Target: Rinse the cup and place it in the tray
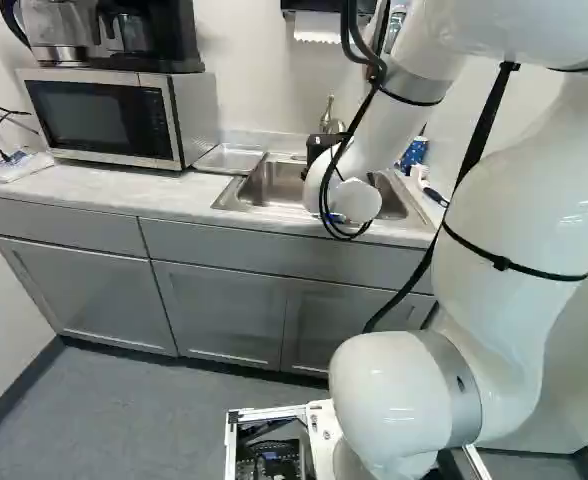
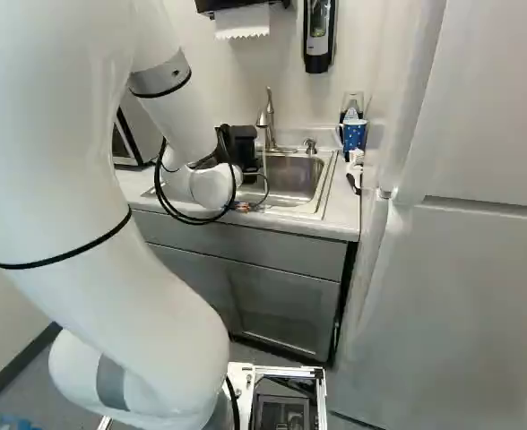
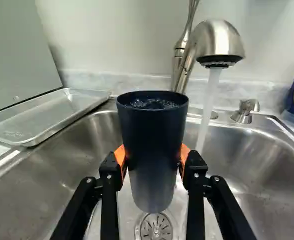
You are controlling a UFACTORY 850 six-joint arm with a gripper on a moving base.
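Observation:
In the right base view the black gripper (image 2: 241, 146) shows beyond the arm's white wrist, over the sink; its fingertips are hidden there. The wrist view shows the gripper (image 3: 153, 159) shut on a dark blue cup (image 3: 152, 135), an orange pad against each side. The cup stands upright above the sink drain, with water visible inside its rim. Water (image 3: 207, 107) runs from the faucet (image 3: 219, 42) and falls beside the cup, outside its mouth. The shallow metal tray (image 3: 47, 114) lies on the counter beside the sink, with nothing on it.
The sink (image 3: 257, 165) surrounds the space under the cup. A soap pump (image 3: 244, 111) stands at its back rim, near a blue mug (image 2: 353, 134). A microwave (image 1: 114, 115) stands beside the tray. A tall white cabinet or fridge (image 2: 461, 269) rises right of the counter.

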